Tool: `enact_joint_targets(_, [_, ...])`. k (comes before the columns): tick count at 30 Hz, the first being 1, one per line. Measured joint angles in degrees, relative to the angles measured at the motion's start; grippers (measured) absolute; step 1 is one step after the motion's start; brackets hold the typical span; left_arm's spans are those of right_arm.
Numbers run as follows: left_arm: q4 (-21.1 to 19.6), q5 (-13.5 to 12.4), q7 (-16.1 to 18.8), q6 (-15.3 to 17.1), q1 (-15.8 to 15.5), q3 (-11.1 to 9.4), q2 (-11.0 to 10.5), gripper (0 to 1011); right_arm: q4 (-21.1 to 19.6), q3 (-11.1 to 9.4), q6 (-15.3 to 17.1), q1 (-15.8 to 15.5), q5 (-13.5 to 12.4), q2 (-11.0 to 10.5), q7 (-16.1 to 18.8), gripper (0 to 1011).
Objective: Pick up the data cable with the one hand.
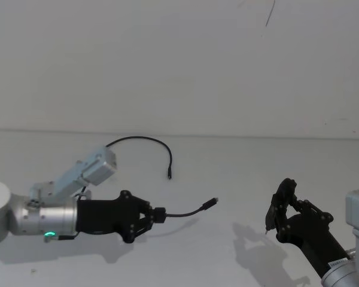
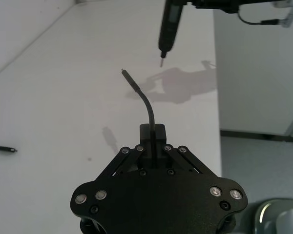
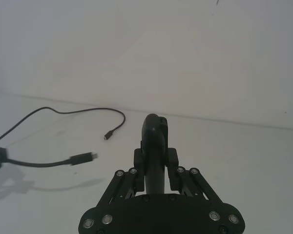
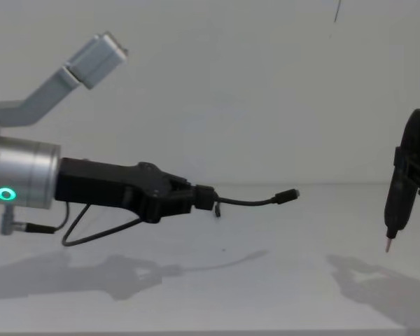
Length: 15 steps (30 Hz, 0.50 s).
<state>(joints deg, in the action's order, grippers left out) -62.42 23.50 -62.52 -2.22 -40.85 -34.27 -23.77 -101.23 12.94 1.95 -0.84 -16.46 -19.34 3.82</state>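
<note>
You had the white table (image 1: pixel 239 173) almost bare in front of you, with both arms reaching in from the near side. Your left gripper (image 1: pixel 159 215) sat at the near left, pointing right, with its fingers clenched on the data cable (image 1: pixel 140 139) a short way back from one end. The chest view showed that grip raised above the surface. Your right gripper (image 3: pixel 155 162) hung at the near right, well apart from the left one, clamped on a black pen-shaped tool (image 4: pixel 395 199) with its metal tip pointing down.

From the left fingers, a short stub of cable arched out to the right and ended in a plug (image 1: pixel 211 203) held in the air. The long remainder drooped in a loop beneath the gripper, passed behind the left arm and curved across the far side. It ended at the second plug (image 1: pixel 169 175), which seemed to lie on the table, though the head view left that uncertain.

The grasp looked made, so the lift was the step in hand. To do it well, I judged you should hold the squeeze firm and rise straight and slowly. That would let the trailing loop slide clear of the left arm rather than snag, and you should stay away from the tool's tip.
</note>
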Motion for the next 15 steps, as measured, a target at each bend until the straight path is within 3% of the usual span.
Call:
enact_joint_targets(5, [-4.15,0.93,-0.65,1.44,1.83,0.46,-2.92,44,0.0,0.0,0.0,0.0,0.0,0.0,0.0,269])
enact_joint_targets(15, [-8.19,2.14,-1.12,2.75,3.81,0.68,-5.61,44,0.0,0.0,0.0,0.0,0.0,0.0,0.0,269])
